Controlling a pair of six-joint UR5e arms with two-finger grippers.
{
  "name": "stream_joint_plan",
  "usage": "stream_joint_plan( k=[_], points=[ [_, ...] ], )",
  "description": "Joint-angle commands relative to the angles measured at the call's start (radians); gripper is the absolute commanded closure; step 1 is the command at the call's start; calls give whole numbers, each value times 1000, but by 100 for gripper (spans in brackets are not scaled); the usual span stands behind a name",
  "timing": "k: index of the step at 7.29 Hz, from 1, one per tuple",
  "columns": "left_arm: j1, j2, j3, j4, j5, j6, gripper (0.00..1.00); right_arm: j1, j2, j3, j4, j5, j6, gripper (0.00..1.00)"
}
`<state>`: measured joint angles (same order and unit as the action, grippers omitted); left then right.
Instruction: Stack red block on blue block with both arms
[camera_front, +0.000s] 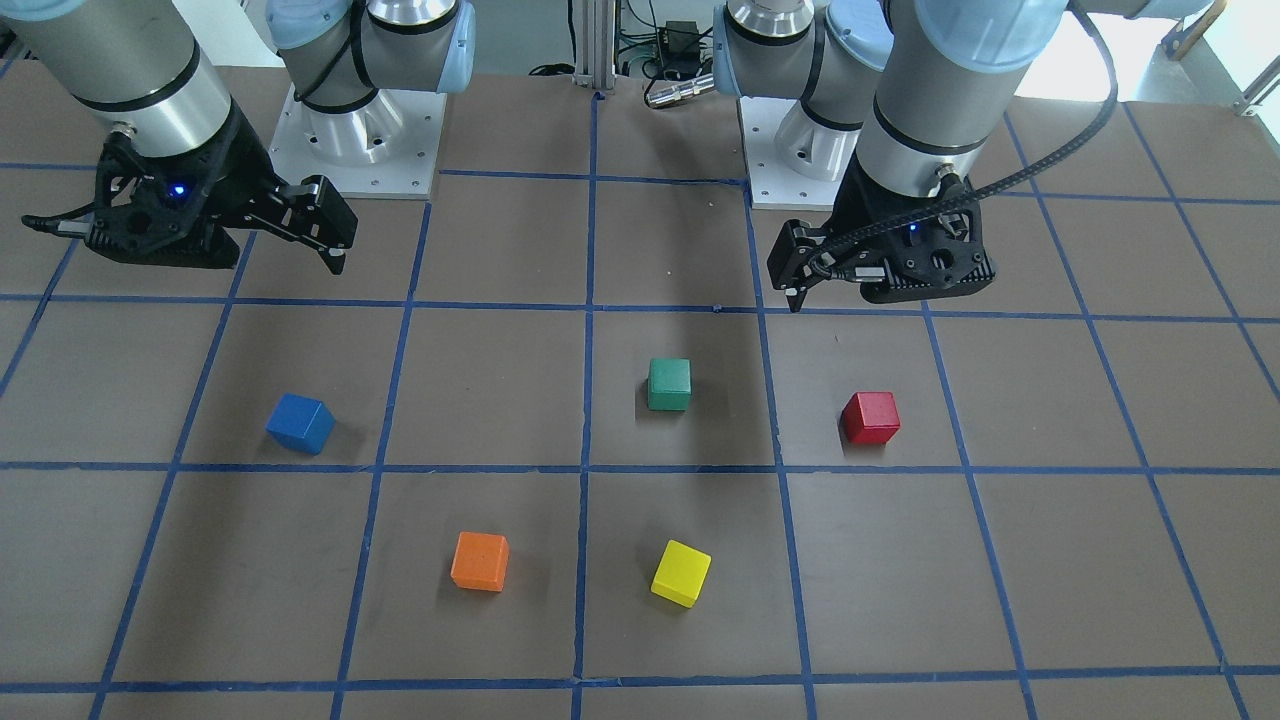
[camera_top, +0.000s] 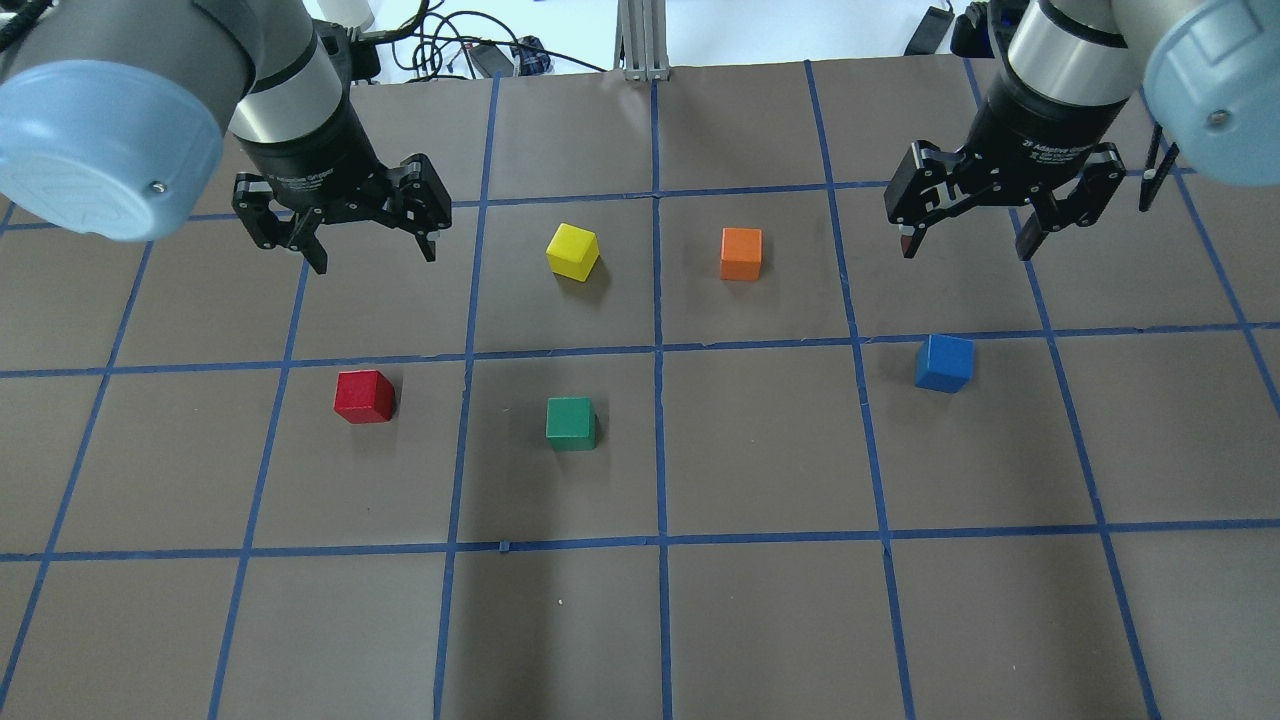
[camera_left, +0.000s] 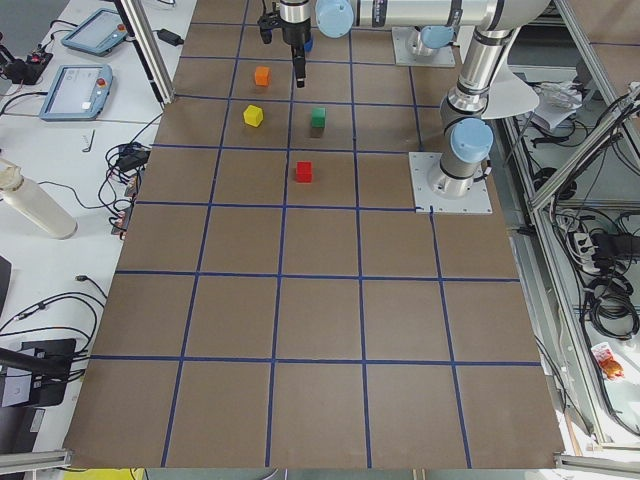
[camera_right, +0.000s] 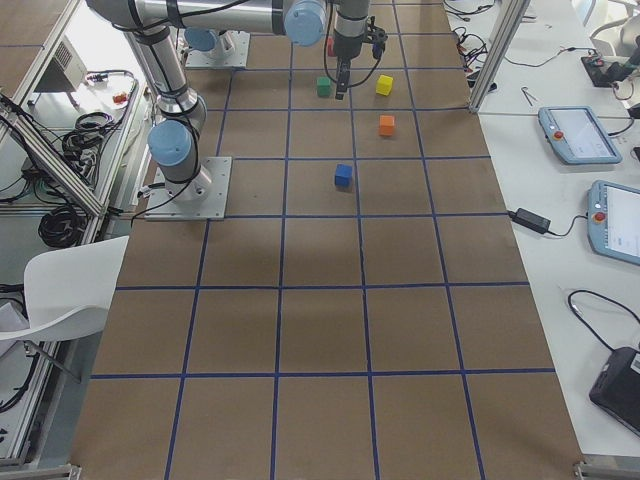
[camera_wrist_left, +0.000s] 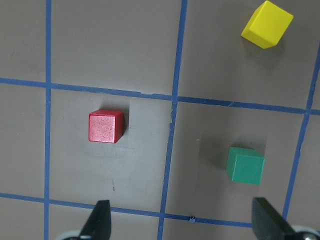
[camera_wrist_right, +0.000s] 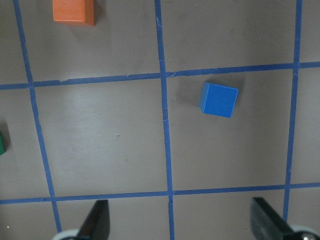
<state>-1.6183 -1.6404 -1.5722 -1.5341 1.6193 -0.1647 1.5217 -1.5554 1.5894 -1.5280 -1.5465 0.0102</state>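
The brown worktop (camera_top: 760, 620) has blue tape (camera_top: 657, 450) squares. Only the side views show white desks (camera_left: 60, 150) with screens (camera_left: 75, 90). The left claw (camera_top: 375, 260) and the right claw (camera_top: 965, 250) hang wide open, holding nothing. The red block (camera_top: 364, 396) sits near the left claw, and the blue block (camera_top: 944, 362) near the right claw, well apart. From overhead, tiny white words (camera_top: 1052, 150) read "Adaptive Gripper".

Overhead and front views opposite across the table (camera_top: 700, 620); end views distant; wrist cameras close, straight down
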Motion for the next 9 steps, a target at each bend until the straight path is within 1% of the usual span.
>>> stream_joint_plan(
  k=[1, 5, 6, 7, 9],
  points=[
    [-2, -2, 0, 0, -1, -1, 0, 0, 5, -8, -3, 0, 1, 0],
    [-2, -19, -2, -1, -1, -3, 0, 0, 8, 3, -7, 11, 8, 0],
    [-5, -22, -5, -1, 1, -3, 0, 0, 41, -6, -9, 5, 8, 0],
    [-9, -22, -5, 0, 2, -4, 0, 0, 46, -8, -15, 0, 8, 0],
    [-9, -18, -3, 0, 5, -4, 0, 0, 38, -8, -14, 5, 8, 0]
  ],
)
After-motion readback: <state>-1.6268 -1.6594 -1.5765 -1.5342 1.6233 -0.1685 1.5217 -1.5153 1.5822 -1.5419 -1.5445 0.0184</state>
